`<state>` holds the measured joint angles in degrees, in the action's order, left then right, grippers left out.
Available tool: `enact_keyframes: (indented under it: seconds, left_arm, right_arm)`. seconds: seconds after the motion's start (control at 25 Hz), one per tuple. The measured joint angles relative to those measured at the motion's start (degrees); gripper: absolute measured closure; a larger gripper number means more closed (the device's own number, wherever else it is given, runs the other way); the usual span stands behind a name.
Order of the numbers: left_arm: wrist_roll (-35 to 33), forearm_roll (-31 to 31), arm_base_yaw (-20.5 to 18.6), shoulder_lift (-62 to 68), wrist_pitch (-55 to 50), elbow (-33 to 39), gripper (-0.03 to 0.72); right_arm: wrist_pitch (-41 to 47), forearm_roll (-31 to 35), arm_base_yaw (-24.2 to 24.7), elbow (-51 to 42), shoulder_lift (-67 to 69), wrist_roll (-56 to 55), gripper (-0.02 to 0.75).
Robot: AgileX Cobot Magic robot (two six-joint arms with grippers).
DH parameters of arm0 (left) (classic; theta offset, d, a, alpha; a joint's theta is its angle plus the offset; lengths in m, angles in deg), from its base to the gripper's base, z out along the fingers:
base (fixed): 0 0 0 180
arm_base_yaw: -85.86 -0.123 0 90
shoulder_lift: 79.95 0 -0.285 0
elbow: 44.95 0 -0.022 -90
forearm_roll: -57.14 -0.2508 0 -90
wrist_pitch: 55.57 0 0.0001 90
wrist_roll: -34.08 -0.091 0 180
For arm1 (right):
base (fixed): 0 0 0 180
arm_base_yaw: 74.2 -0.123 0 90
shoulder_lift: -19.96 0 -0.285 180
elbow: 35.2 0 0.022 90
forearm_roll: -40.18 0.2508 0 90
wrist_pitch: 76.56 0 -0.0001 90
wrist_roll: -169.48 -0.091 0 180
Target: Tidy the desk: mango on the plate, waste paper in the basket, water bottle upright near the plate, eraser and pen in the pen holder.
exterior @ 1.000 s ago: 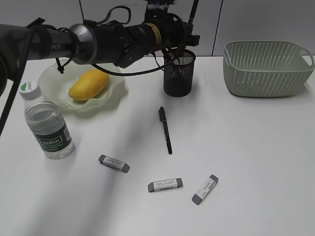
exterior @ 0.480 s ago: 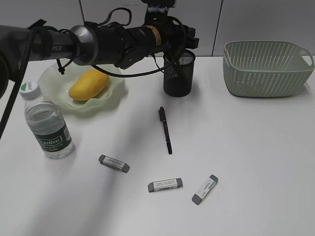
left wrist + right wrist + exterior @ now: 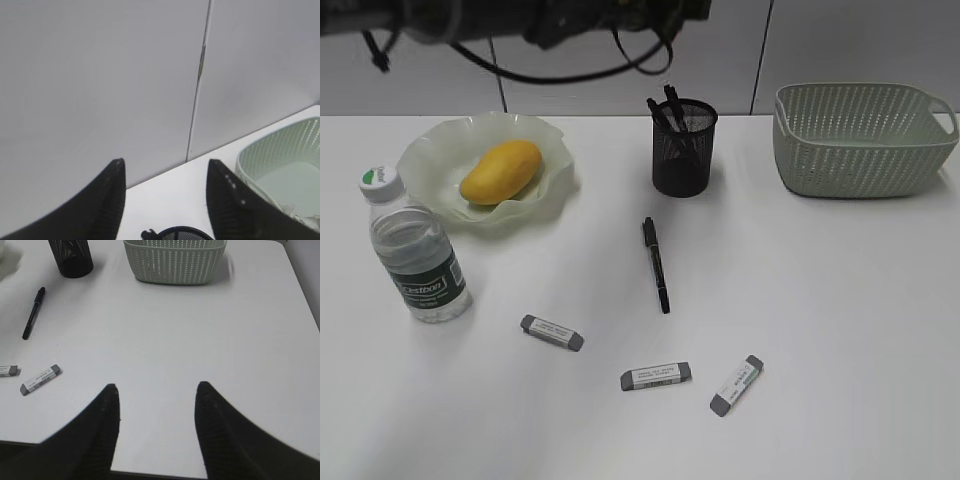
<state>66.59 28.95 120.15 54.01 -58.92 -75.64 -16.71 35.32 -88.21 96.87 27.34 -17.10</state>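
The clear plastic water bottle with the dark green label [image 3: 413, 255] stands upright at the left of the white counter [image 3: 840, 300], near the pale green ruffled glass plate [image 3: 425, 165] holding the yellow-orange mango [image 3: 501, 171]. Three small grey erasers [image 3: 656, 376] lie flat in the foreground – judged light and stiff, best pinched across the narrow sides. The slim black pen [image 3: 656, 264] lies loose below the black wire-mesh pen holder [image 3: 684, 148]; judged light and prone to roll, so a mid-barrel hold suits. The sage-green perforated basket [image 3: 865, 140] sits far right.

The left wrist view alone shows the left claw [image 3: 165, 200] spread and empty above the holder – and pale crumpled matter inside the basket. The right wrist view shows the right claw [image 3: 156, 425] spread, empty.
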Motion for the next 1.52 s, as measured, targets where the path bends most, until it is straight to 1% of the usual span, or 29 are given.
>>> enact_keyframes:
  seconds: [0.12, 0.2, 0.24, 0.32, 0.4, 0.48, 0.6, 0.72, 0.88, 1.08, 1.2, 1.32, 1.52]
  left_arm:
    - [-0.82, 0.14, 1.32, -6.89, -10.61, 0.22, 0.295]
    - [-7.53, 2.18, 1.83, -12.38, -17.43, 2.23, 0.307]
    - [-11.77, 5.03, 1.87, -14.9, -20.16, 4.26, 0.322]
    - [-21.55, 12.6, 1.75, -21.53, -24.45, 10.04, 0.365]
    - [-26.94, 20.25, 1.12, -28.51, -27.37, 17.23, 0.385]
    - [-29.13, 24.13, 0.73, -37.54, -28.72, 25.76, 0.395]
    - [-30.02, 26.14, 0.54, -52.01, -32.21, 39.91, 0.4]
    - [-30.15, 25.86, 0.54, -66.12, -39.82, 51.07, 0.4]
    - [-28.31, 24.37, 0.54, -84.94, -49.52, 62.2, 0.401]
    - [-27.28, 23.59, 0.54, -102.1, -56.7, 70.99, 0.415]
    - [-26.1, 23.42, 0.54, -110.84, -57.96, 75.26, 0.416]
    - [-25.38, 23.35, 0.54, -116.37, -57.85, 76.82, 0.422]
    - [-25.17, 23.28, 0.54, -120.42, -57.45, 77.0, 0.444]
  right_arm:
    - [0.0, 0.0, 0.0, 0.0, 0.0, 0.0, 0.345]
    - [0.0, 0.0, 0.0, 0.0, 0.0, 0.0, 0.345]
    - [0.0, 0.0, 0.0, 0.0, 0.0, 0.0, 0.345]
    - [0.0, 0.0, 0.0, 0.0, 0.0, 0.0, 0.345]
    - [0.0, 0.0, 0.0, 0.0, 0.0, 0.0, 0.346]
    - [0.0, 0.0, 0.0, 0.0, 0.0, 0.0, 0.349]
    - [0.0, 0.0, 0.0, 0.0, 0.0, 0.0, 0.351]
    - [0.0, 0.0, 0.0, 0.0, 0.0, 0.0, 0.353]
    - [0.0, 0.0, 0.0, 0.0, 0.0, 0.0, 0.353]
    - [0.0, 0.0, 0.0, 0.0, 0.0, 0.0, 0.353]
    - [0.0, 0.0, 0.0, 0.0, 0.0, 0.0, 0.353]
    - [0.0, 0.0, 0.0, 0.0, 0.0, 0.0, 0.353]
    - [-0.06, 0.0, 0.0, 0.0, 0.0, 0.08, 0.353]
